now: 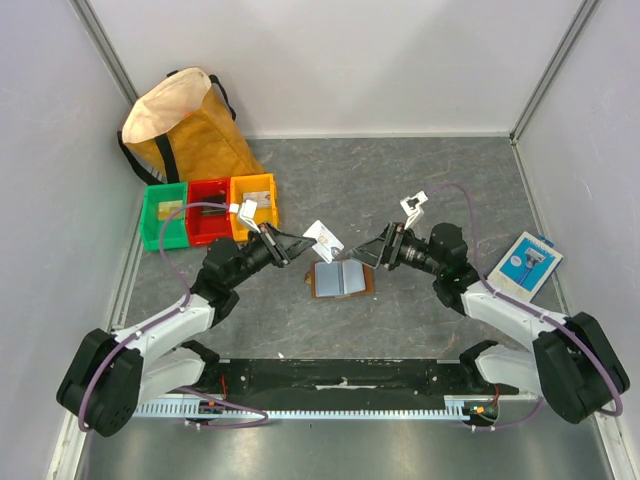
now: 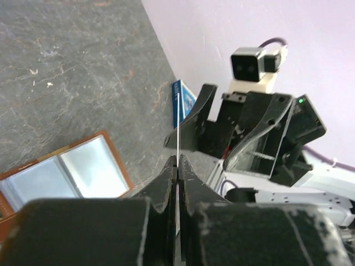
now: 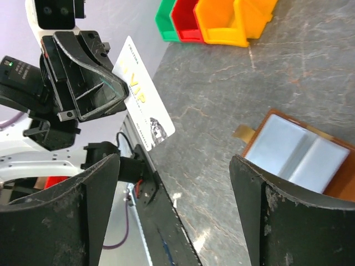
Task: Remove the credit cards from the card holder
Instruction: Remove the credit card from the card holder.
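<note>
Open card holder (image 1: 342,278) flat on table (image 1: 450,180), pale pockets up. Over the holder's left edge: left gripper (image 1: 303,245), jaws clamped on one white credit card (image 1: 325,238), held clear of the holder. Over its right edge: right gripper (image 1: 366,256), jaws wide apart, nothing between them. Beyond, far left of the holder: three coloured bins (image 1: 208,212).

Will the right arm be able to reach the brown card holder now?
Probably yes. The right gripper has its jaws open and empty, and the card holder lies open on the table well below it, with nothing between them.
</note>
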Robot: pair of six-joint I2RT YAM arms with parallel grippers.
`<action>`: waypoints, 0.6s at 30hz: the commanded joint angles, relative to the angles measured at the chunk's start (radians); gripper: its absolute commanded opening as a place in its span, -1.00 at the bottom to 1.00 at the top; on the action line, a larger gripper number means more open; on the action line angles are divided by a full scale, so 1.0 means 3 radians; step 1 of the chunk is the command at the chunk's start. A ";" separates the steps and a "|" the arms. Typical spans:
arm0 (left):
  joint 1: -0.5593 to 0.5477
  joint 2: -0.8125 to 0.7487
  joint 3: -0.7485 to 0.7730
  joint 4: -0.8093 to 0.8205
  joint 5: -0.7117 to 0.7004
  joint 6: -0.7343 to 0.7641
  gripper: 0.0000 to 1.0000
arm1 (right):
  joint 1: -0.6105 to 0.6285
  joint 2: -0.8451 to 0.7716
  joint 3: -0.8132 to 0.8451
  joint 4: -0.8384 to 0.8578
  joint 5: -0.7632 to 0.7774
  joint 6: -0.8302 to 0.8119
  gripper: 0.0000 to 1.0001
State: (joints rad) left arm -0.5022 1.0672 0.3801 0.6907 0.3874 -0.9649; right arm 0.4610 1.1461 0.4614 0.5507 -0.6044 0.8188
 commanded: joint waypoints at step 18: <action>-0.0141 -0.0060 0.0434 -0.0443 0.0109 0.0122 -0.27 | 0.0222 0.0705 -0.0014 0.1928 -0.0204 0.0845 -1.00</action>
State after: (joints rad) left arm -0.5556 1.0813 0.3950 0.7418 0.3412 -1.0569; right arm 0.5377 1.3651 0.4492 1.0481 -0.6216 1.0775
